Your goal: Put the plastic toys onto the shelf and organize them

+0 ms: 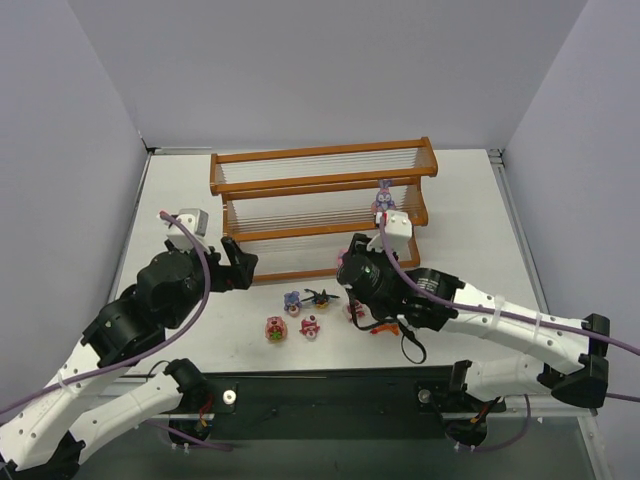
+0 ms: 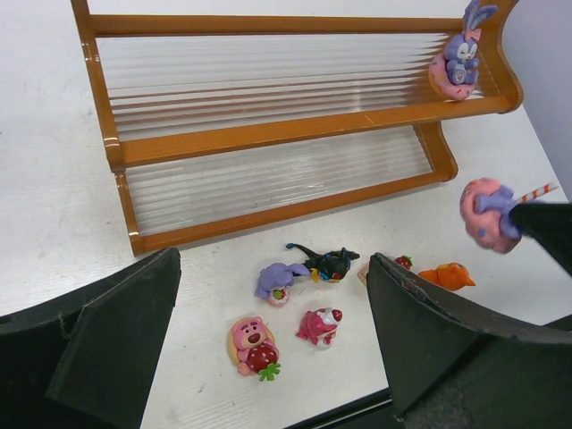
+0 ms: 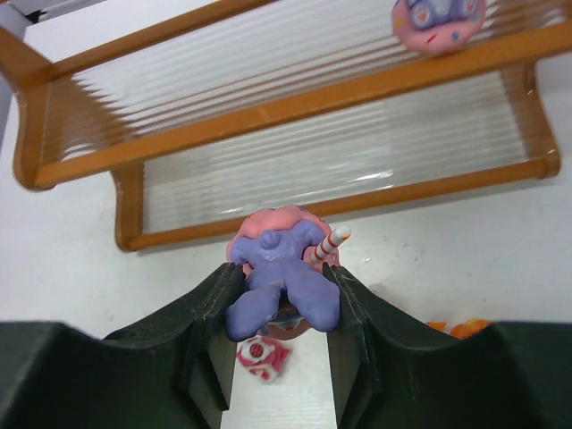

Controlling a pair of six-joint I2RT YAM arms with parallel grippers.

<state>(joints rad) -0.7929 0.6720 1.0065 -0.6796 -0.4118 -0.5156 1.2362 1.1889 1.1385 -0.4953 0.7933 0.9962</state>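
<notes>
My right gripper (image 3: 281, 299) is shut on a purple-pink long-eared toy (image 3: 284, 268) with a striped straw and holds it above the table, in front of the shelf's (image 3: 268, 112) lowest tier. The held toy also shows in the left wrist view (image 2: 487, 213). Another purple long-eared toy (image 1: 383, 197) stands at the right end of the shelf's (image 1: 320, 180) middle tier. My left gripper (image 2: 273, 259) is open and empty above the loose toys: a purple one (image 2: 279, 279), a black winged one (image 2: 326, 263), a pink bear (image 2: 252, 344), a pink-red one (image 2: 319, 325) and an orange one (image 2: 447, 276).
One more small toy (image 2: 402, 262) is mostly hidden behind my left gripper's right finger. The loose toys lie in a cluster (image 1: 311, 326) between the shelf and the table's dark front edge (image 1: 330, 385). Grey walls close in the table.
</notes>
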